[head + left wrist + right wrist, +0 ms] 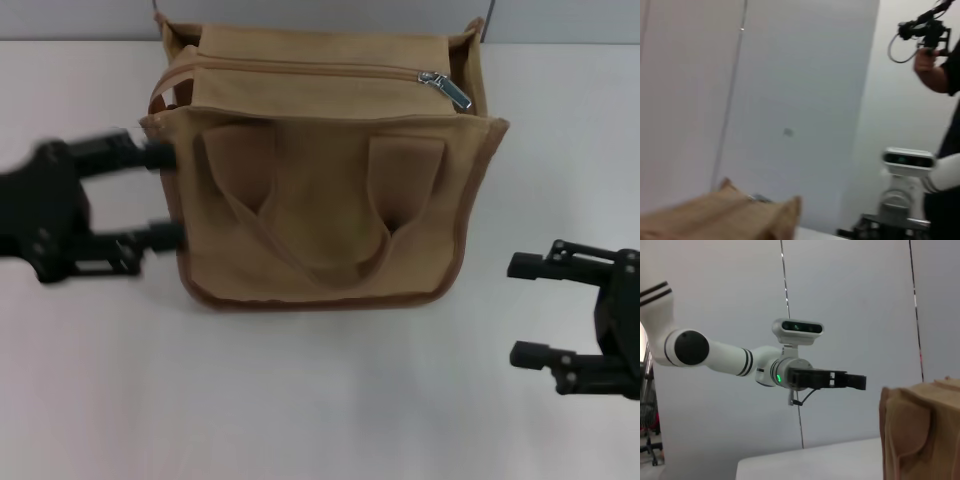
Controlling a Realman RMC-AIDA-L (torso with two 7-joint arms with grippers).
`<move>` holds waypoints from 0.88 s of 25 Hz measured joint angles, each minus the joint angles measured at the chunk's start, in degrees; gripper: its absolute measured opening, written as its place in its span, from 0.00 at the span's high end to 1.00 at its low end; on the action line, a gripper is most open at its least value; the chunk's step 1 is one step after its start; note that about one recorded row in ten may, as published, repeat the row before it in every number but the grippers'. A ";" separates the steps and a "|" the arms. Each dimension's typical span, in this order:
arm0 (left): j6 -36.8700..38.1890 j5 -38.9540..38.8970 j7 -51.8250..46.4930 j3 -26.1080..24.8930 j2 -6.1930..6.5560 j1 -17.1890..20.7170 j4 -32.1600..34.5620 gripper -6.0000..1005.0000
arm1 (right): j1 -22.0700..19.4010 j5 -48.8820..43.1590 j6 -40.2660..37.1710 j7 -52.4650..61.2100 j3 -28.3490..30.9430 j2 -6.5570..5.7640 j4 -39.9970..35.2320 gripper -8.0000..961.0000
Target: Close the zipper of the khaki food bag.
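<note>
Khaki food bag (320, 190) at frame centre, soft canvas likely to buckle; zipper (300, 70) pull at upper right; left gripper (165, 195), fingers apart, at its left wall; right gripper (530, 310) spread, lower right.

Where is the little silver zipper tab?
In the head view, the silver pull tab sits at the right end of the zipper, atop the khaki bag.

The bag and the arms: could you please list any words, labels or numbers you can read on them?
None can be read.
Bag: plain fabric, no label showing.
Zipper pull: too small to tell.
Left gripper and right gripper: no markings visible.
</note>
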 joint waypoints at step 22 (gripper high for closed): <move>-10.58 12.87 20.82 5.25 -5.75 -3.57 -19.31 0.17 | 3.07 -7.12 8.83 -2.23 -3.88 2.41 3.85 0.20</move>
